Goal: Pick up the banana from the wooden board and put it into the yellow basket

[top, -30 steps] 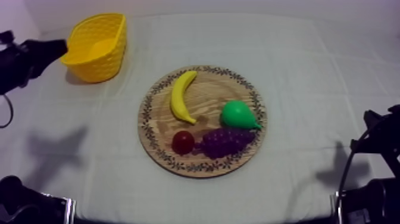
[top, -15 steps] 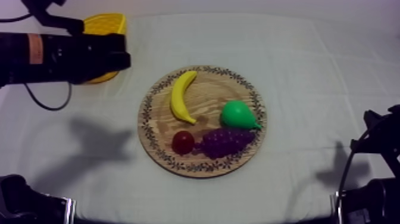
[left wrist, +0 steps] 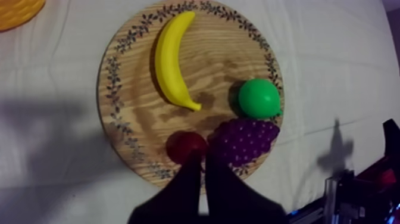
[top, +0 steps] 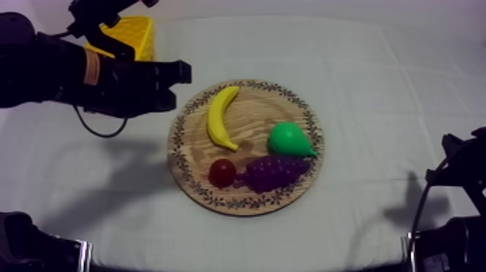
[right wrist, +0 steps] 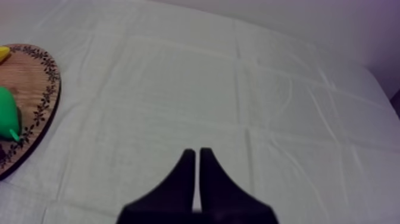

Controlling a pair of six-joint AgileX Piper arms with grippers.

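Note:
The yellow banana (top: 220, 116) lies on the left part of the round wooden board (top: 246, 208), curving away from the pear. My left gripper (top: 182, 73) hovers just past the board's upper left rim, a short way from the banana's far end. In the left wrist view its fingers lie together as a narrow wedge (left wrist: 199, 156) over the small red fruit (left wrist: 181, 146), with the banana (left wrist: 169, 59) farther ahead. The yellow basket (top: 136, 30) stands at the back left, mostly hidden behind my left arm. My right gripper (right wrist: 196, 152) is shut over bare cloth.
A green pear (top: 289, 139), purple grapes (top: 275, 172) and the small red fruit (top: 222, 172) share the board. My right arm (top: 459, 181) rests at the lower right edge. The board's rim (right wrist: 43, 89) and pear (right wrist: 7, 113) lie off to my right gripper's side.
My left arm has swung from beside the basket across in front of it, reaching the board's upper left rim. Fruit, board and right arm have not moved.

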